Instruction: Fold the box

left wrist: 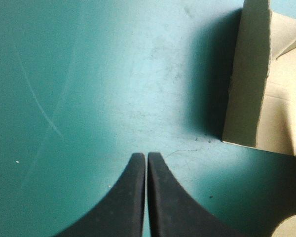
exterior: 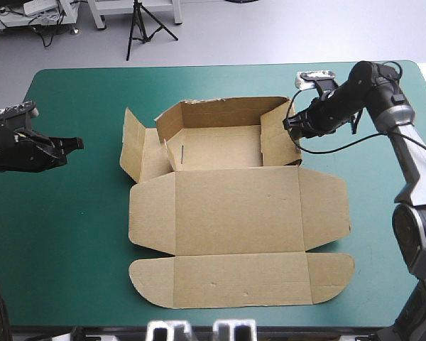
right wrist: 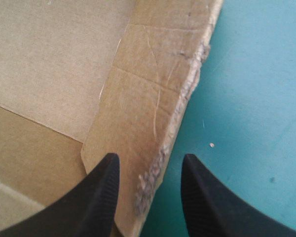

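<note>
Two grippers work at opposite sides of the brown box, which lies in the middle of the teal-green table. Its far part stands as an open tray with walls raised, while the wide lid panel and its flaps lie flat toward the near edge. The right gripper is at the tray's right wall, near the far right corner. Its black fingers are apart with the frayed edge of that wall between them, one over the board's inner face and the other over the bare cover outside. The right arm comes in from the table's near right side and angles down toward the wall. The left gripper hovers over bare cover near the table's left edge, well apart from the box's raised left flap ahead of it. Its fingers are pressed together into one point, holding nothing, and the gripper points mostly down, tilted toward the box.
</note>
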`<state>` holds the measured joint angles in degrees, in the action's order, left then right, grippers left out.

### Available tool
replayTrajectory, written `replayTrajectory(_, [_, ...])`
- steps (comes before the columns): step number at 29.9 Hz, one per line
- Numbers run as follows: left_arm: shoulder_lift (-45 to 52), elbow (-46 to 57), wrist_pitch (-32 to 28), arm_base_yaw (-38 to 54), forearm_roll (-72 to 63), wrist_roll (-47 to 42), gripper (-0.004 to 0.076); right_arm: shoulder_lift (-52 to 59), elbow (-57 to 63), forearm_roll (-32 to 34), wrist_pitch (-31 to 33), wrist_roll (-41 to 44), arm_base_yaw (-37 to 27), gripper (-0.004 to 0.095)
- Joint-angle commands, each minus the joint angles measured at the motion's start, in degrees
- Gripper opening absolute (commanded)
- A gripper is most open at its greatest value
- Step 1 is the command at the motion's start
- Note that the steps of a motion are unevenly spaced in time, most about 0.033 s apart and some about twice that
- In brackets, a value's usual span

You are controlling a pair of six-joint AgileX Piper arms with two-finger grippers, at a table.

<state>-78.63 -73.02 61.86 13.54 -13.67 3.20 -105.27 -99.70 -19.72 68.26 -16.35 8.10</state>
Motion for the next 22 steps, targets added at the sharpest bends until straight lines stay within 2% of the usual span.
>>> replayTrajectory(1, [1.76,-1.79,-1.65,0.03,-0.39,1.14,0.0005,-0.75,-1.38,-3.81,-2.77,-1.48,-0.01,0.0392])
replayTrajectory(10, [1.76,-1.79,-2.84,0.03,-0.75,4.01,0.0005,-6.03,-1.38,-4.83,-2.86,-1.46,-0.01,0.0382])
replayTrajectory(11, [1.64,-1.79,-2.98,0.03,-0.92,4.16,0.0005,-6.36,-1.38,-4.95,-2.70,-1.46,-0.01,0.0360])
replayTrajectory(12, [1.38,-1.79,-3.06,0.03,-0.96,4.30,0.0005,-6.36,-1.38,-5.11,-2.47,-1.63,-0.01,0.0287])
replayTrajectory(14, [0.48,-1.79,-2.88,0.03,-1.51,4.30,0.0005,-6.36,-1.49,-5.11,-1.74,-3.17,-0.01,0.0032])
replayTrajectory(15, [-0.21,-1.79,-2.74,0.03,-1.49,4.30,0.0005,-6.08,-1.50,-5.23,-1.05,-3.30,-0.01,-0.0008])
replayTrajectory(19, [-3.98,-1.79,-2.86,1.42,-4.69,6.85,0.0005,-4.82,-3.52,-5.63,3.65,-3.30,-0.01,-0.0001])
replayTrajectory(22, [-5.96,-1.79,-2.99,4.29,-13.66,11.63,0.0005,-1.50,-5.11,-6.78,3.65,-3.06,-0.01,-0.0003])
